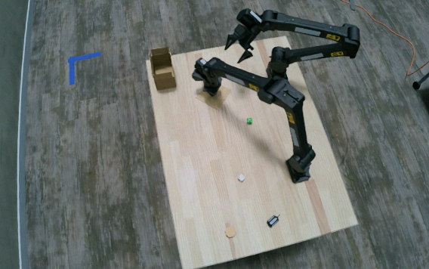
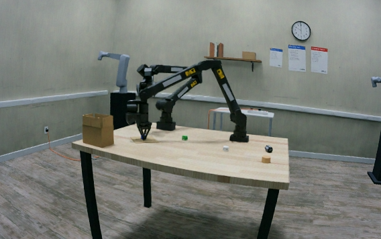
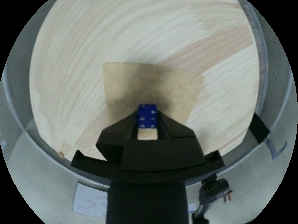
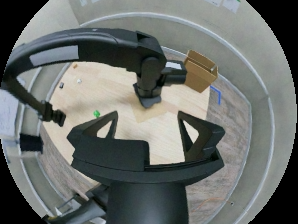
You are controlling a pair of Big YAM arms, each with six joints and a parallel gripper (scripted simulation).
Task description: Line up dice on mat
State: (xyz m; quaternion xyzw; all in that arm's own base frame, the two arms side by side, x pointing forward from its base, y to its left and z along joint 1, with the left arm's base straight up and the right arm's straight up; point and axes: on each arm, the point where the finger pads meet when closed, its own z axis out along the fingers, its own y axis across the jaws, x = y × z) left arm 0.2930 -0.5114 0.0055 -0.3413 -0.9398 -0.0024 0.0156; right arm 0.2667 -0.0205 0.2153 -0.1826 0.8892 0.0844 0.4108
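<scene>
The tan mat (image 1: pixel 220 102) (image 2: pixel 151 140) (image 3: pixel 118 76) (image 4: pixel 142 117) lies flat near the box. My left gripper (image 1: pixel 212 93) (image 2: pixel 143 137) points down over the mat, shut on a blue die (image 3: pixel 147 117) at or just above its surface; the exact gap is unclear. Several pale pips show on the die. A green die (image 1: pixel 249 121) (image 2: pixel 184 137) (image 4: pixel 96 114) and a white die (image 1: pixel 241 177) (image 2: pixel 226 148) (image 4: pixel 79 81) rest on the bare table, off the mat; their numbers are too small to read. My right gripper (image 1: pixel 233 56) (image 4: pixel 147 113) is open and empty, raised above the table.
An open cardboard box (image 1: pixel 165 79) (image 2: pixel 98 131) (image 4: pixel 199 77) stands at the table edge beside the mat. A blue corner mark (image 1: pixel 72 60) shows beyond that edge. A black device (image 1: pixel 273 221) (image 2: pixel 268 148) and a tan disc (image 1: pixel 230 232) (image 2: pixel 265 160) lie at the far end.
</scene>
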